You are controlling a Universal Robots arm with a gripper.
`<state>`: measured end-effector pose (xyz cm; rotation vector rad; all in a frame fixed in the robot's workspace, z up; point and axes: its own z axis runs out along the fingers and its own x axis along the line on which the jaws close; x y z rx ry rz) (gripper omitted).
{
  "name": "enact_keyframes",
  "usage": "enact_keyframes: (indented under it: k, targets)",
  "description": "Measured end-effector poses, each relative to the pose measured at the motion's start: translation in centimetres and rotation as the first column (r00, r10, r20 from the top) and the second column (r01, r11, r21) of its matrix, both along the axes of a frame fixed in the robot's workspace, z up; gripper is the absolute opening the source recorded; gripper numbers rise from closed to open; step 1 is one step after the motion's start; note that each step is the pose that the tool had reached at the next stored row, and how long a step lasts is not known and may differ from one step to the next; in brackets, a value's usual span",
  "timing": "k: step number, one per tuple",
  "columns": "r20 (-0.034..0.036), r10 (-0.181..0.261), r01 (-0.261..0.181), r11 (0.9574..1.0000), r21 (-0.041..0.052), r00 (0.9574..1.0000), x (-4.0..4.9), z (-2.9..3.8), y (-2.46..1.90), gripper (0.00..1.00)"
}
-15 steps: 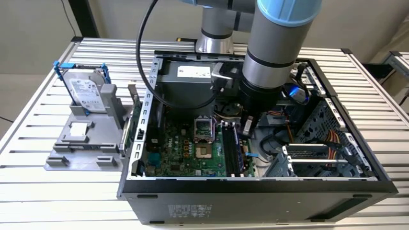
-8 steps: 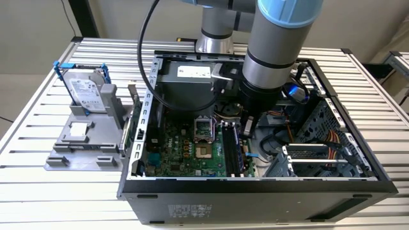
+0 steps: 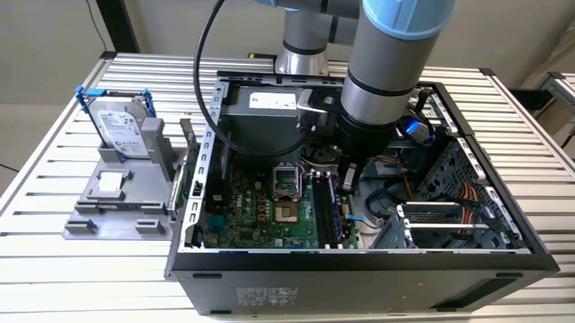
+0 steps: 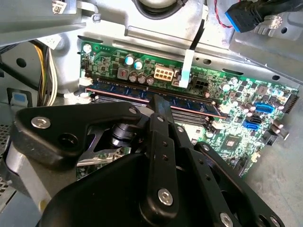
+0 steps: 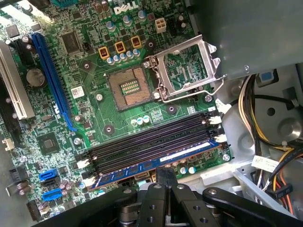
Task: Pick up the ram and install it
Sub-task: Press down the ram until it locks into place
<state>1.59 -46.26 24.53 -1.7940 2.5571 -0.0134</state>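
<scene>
Inside the open computer case (image 3: 359, 259) on the table (image 3: 81, 276), the end effector (image 5: 163, 176) is closed down over the ram (image 5: 142, 166), which lies along the outermost memory slot of the motherboard (image 5: 94, 71). Its fingertips hide the middle of the ram in the second wrist view.

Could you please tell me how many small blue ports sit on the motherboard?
2. They sit side by side at an edge of the motherboard: one small blue port, the other. More may be hidden.
</scene>
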Motion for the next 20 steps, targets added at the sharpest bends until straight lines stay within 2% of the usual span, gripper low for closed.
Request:
enact_keyframes:
  k: [4,7,10,12,13,20]
  targets:
    - [-0.0001,0.008,-0.008,1.0,0.0049,1.0,0.0,0.0,0.0,0.0]
    - [-0.001,0.016,-0.016,0.9998,0.0132,0.9999,0.0,0.0,0.0,0.0]
    - [-0.0056,0.022,-0.022,0.9996,0.0198,0.9997,0.01,-0.01,0.01,0.0]
    - [-0.014,0.025,-0.025,0.9995,0.0207,0.9996,0.0,-0.01,0.01,0.0]
    - [-0.0159,0.029,-0.028,0.9994,0.0206,0.9995,0.0,-0.01,0.01,0.0]
    - [-0.0188,0.048,-0.048,0.9986,0.0206,0.9987,0.0,-0.01,0.0,0.0]
